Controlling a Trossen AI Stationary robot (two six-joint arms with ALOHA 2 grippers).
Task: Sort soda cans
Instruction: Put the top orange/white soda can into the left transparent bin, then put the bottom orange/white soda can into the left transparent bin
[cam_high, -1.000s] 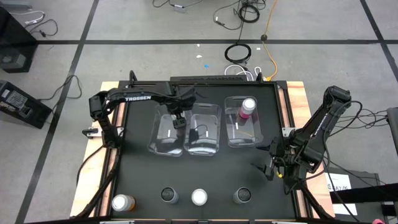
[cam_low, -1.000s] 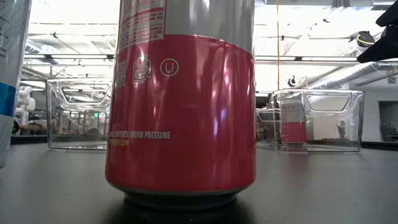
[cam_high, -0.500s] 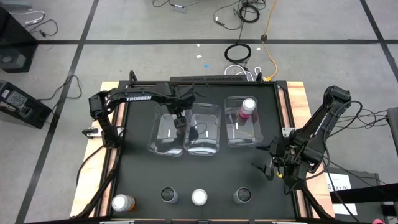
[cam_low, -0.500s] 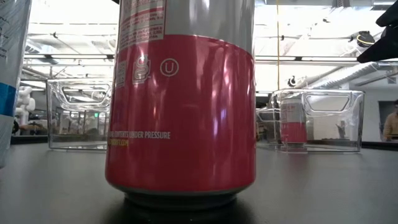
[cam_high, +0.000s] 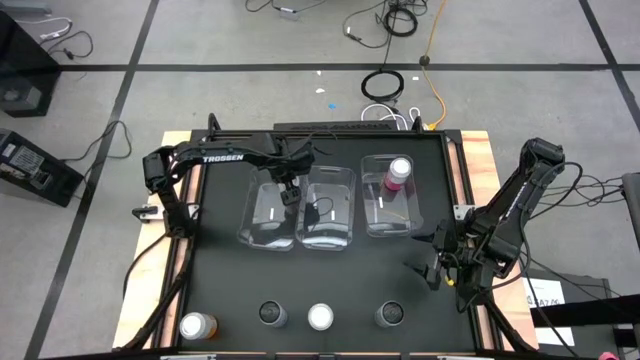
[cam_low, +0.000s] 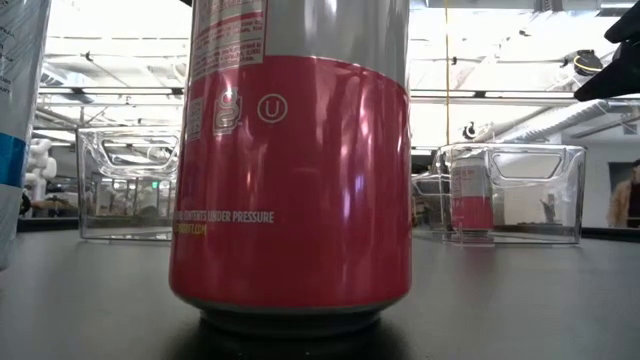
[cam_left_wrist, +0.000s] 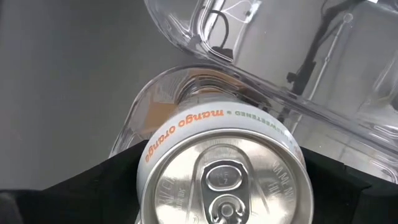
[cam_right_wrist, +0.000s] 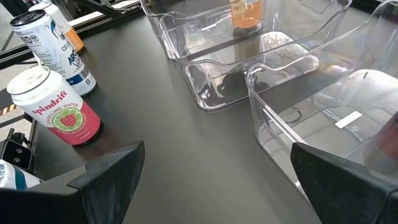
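My left gripper (cam_high: 288, 192) points down over the left clear bin (cam_high: 262, 215), shut on an orange soda can (cam_left_wrist: 224, 180). From the right wrist view the can's orange body (cam_right_wrist: 245, 12) shows inside that bin; whether its base touches the floor, I cannot tell. A pink can (cam_high: 399, 172) stands upright in the right bin (cam_high: 392, 215). Along the near edge stand an orange can (cam_high: 197, 325), a dark can (cam_high: 270, 314), a pink can (cam_high: 320, 317) and another dark can (cam_high: 390, 315). My right gripper (cam_high: 428, 272) waits open at the table's right side. My left gripper pinches the orange can near its top rim (cam_left_wrist: 149, 155) between its two fingers (cam_left_wrist: 93, 186), one on each side. The fingers come from above, pointing down along the upright can. The can's body reaches down inside the left bin.
An empty middle bin (cam_high: 330, 210) stands between the other two. In the low view the pink can (cam_low: 290, 170) fills the foreground and hides the middle. Bare black table lies between the bins and the near row of cans.
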